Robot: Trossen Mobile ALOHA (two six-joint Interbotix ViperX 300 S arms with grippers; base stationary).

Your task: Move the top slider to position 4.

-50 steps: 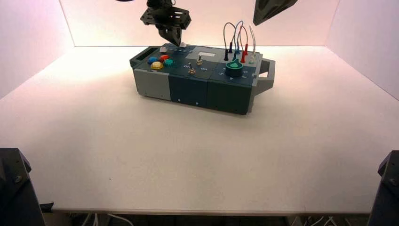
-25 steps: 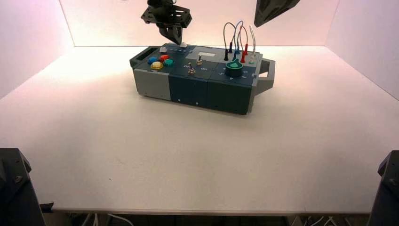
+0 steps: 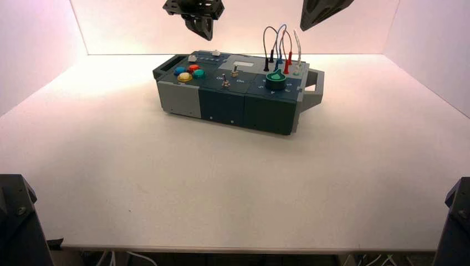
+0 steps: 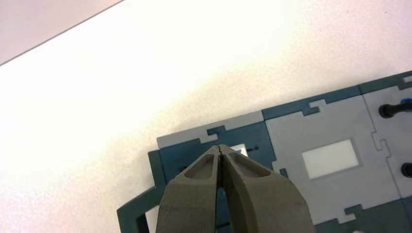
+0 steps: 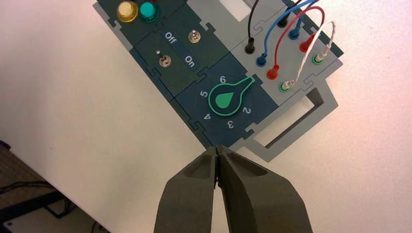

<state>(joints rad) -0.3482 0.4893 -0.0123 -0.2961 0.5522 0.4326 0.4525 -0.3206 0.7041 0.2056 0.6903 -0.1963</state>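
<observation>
The top slider's small white knob (image 3: 216, 53) sits on the dark blue panel at the box's back left corner. In the left wrist view a sliver of this knob (image 4: 239, 151) shows just beside my fingertip, much of the panel hidden behind the fingers. My left gripper (image 3: 206, 34) (image 4: 221, 147) hangs shut and empty above that corner, well clear of the box (image 3: 221, 102). A second white knob (image 3: 192, 57) lies nearer the coloured buttons. My right gripper (image 3: 308, 24) (image 5: 217, 149) is shut and empty, held high over the box's right end.
Blue, red, yellow and green buttons (image 3: 188, 72) fill the box's left end. Two metal toggle switches (image 5: 165, 61) stand by the words Off and On. A green knob (image 5: 224, 99) and looped wires (image 5: 291, 29) occupy the right end, with a grey handle (image 5: 296, 124).
My left gripper has risen straight up from just above the slider panel, still shut. The right arm has stayed in place.
</observation>
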